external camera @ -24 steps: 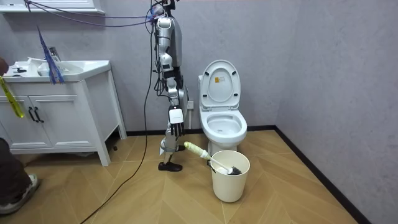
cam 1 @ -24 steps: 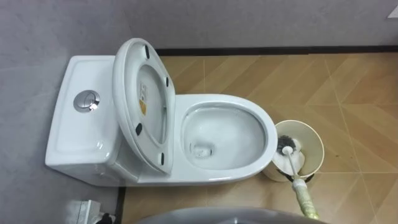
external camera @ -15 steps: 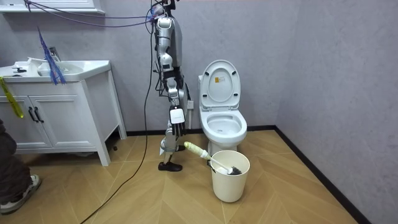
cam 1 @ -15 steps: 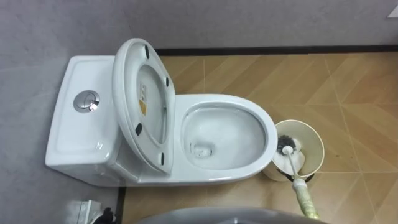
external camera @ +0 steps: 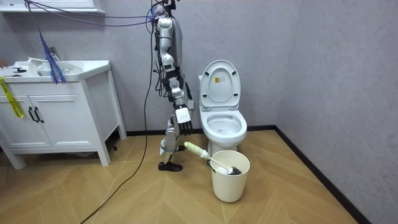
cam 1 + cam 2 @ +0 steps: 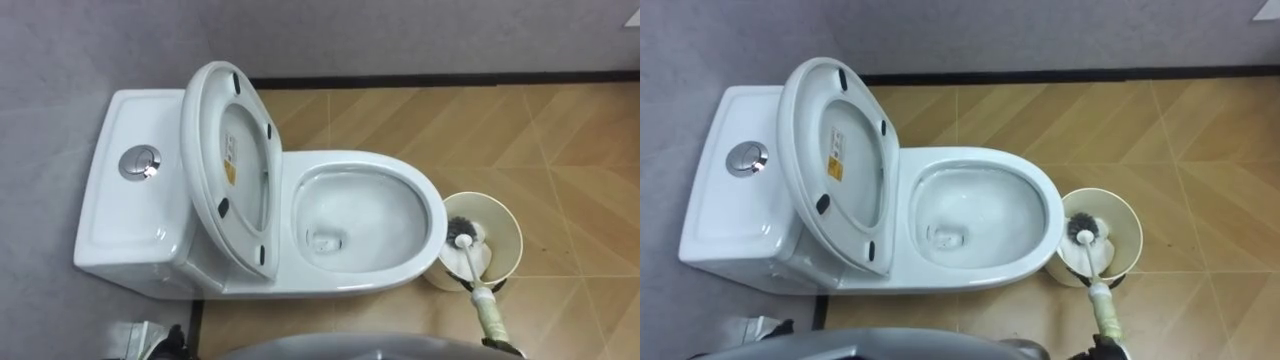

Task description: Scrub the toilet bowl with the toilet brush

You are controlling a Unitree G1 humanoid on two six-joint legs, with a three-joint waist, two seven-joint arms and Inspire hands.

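Toilet (image 6: 350, 160): lid (image 6: 230, 160) up, bowl unobstructed. Brush (image 6: 462, 236) stands in bucket (image 6: 503, 222) just beside bowl. Right robot hand (image 5: 185, 128) hangs above the handle's end; grip cannot tell. Vanity (image 5: 56, 115) well apart.

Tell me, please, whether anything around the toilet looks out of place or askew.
Nothing looks spilled or damaged. The toilet brush leans askew in the bucket beside the toilet bowl, bristles down, its handle poking out over the rim.

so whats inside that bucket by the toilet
A toilet brush stands head down in the bucket, its handle leaning out over the near rim. Something white lies under the dark bristles; the bucket's bottom is covered by them.
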